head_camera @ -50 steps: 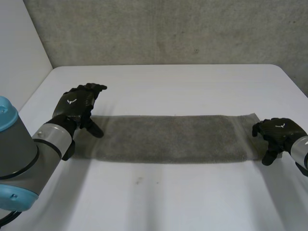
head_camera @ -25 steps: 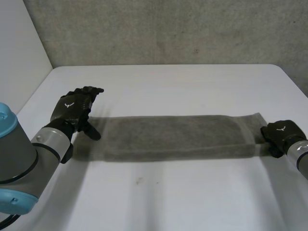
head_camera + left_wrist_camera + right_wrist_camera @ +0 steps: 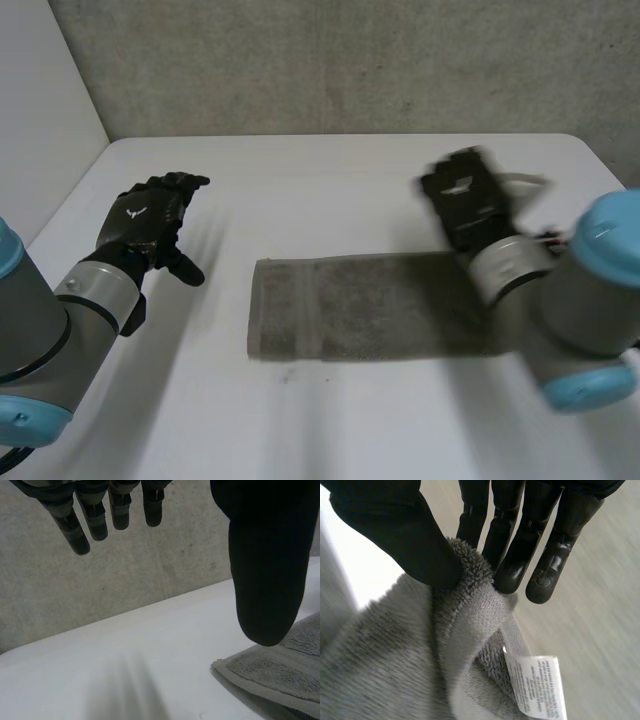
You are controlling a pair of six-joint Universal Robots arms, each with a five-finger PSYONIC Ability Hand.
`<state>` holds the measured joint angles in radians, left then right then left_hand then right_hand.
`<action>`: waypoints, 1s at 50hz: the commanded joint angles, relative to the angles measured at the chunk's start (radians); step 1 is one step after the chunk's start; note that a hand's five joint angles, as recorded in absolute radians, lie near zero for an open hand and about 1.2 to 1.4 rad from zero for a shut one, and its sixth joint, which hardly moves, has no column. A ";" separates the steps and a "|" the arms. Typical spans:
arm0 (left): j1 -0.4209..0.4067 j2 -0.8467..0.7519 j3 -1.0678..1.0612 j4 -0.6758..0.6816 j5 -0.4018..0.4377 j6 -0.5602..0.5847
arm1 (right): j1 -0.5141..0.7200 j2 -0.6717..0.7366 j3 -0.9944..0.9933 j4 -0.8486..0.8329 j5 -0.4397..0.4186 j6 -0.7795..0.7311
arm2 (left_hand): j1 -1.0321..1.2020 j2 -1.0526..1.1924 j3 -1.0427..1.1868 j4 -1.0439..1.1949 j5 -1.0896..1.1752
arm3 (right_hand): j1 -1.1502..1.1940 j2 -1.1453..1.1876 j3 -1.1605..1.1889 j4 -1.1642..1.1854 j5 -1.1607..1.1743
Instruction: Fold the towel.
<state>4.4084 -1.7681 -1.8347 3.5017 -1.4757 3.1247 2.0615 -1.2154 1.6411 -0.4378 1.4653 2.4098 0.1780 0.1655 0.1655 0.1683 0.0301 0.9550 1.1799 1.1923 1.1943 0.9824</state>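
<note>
The grey towel [image 3: 360, 305] lies flat across the middle of the white table [image 3: 330, 160], its left end a short way from my left hand [image 3: 145, 225]. That hand hovers open over bare table, fingers straight; in its wrist view the towel's hemmed corner [image 3: 280, 675] lies below the thumb [image 3: 267, 555]. My right hand [image 3: 462, 198] is raised above the towel's right part, shut on that end. In the right wrist view its thumb [image 3: 395, 535] and fingers pinch a fold of towel [image 3: 395, 670], and a white label [image 3: 536, 685] hangs from the hem.
A grey concrete wall [image 3: 350, 60] runs behind the table's far edge. A white panel [image 3: 40, 110] stands at the left. My right arm [image 3: 570, 310] reaches in over the towel's right part.
My right hand closed on the towel's right end, then lifted it up and leftward. The towel's left end has slid out from under my left hand, which stays open.
</note>
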 commanded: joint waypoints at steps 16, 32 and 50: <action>-0.015 -0.011 -0.009 -0.003 -0.002 0.002 | 0.243 0.176 -0.089 0.090 -0.136 0.099 | -0.003 0.009 0.009 0.006 -0.030 | -0.780 -1.005 -1.018 -1.020 -0.982; -0.286 -0.201 0.201 -0.038 -0.060 0.041 | -0.115 -0.030 0.150 0.223 -0.171 0.422 | 0.076 0.089 0.089 0.086 0.050 | -0.780 -1.005 -1.018 -1.020 -0.982; -0.369 -0.393 0.266 -0.064 -0.278 0.313 | -0.224 0.005 0.267 0.151 -0.152 0.221 | 0.050 0.063 0.063 0.060 0.024 | 0.441 0.216 0.204 0.202 0.239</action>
